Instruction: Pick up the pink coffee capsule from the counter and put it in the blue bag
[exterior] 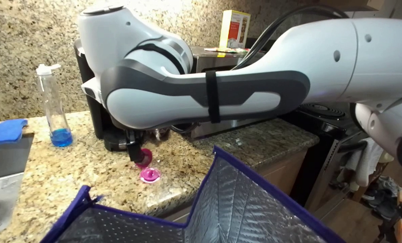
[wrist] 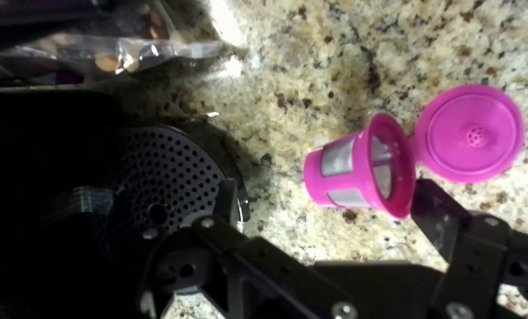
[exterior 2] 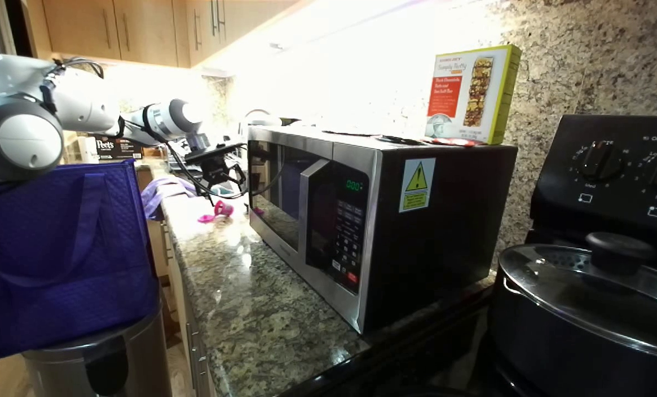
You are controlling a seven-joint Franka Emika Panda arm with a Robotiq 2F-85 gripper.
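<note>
Capsule (wrist: 357,173) and hand (wrist: 321,199), grip not yet taken. Wrist view: the capsule lies on its side on the bench (wrist: 299,75), its lid (wrist: 470,133) hinged back from the mouth. The hand's jaws stand wide apart with nothing clamped; the capsule shows between them, and one fingertip (wrist: 436,212) is close by its rim, though contact cannot be told. The reach is judged nearly done; gripping, lifting, carrying and releasing are left. The coffee maker (wrist: 171,164), off the capsule's base end, limits room for the opposite finger.

In an exterior view, the hand's near finger hides part of the capsule. The bag (exterior: 234,202) gapes on the camera side of the capsule, past the bench's front edge; speckled granite shows from the capsule to that edge, so this way out seems the roomiest. The bottle (exterior: 61,136) stands well to the capsule's picture-left.

In an exterior view, the microwave (exterior 2: 375,231) rises near the capsule on one side; the bag, over a bin (exterior 2: 144,353), is well apart from the capsule on the other. Its rim looks higher than the capsule, so a good lift will probably be needed before crossing the edge.
</note>
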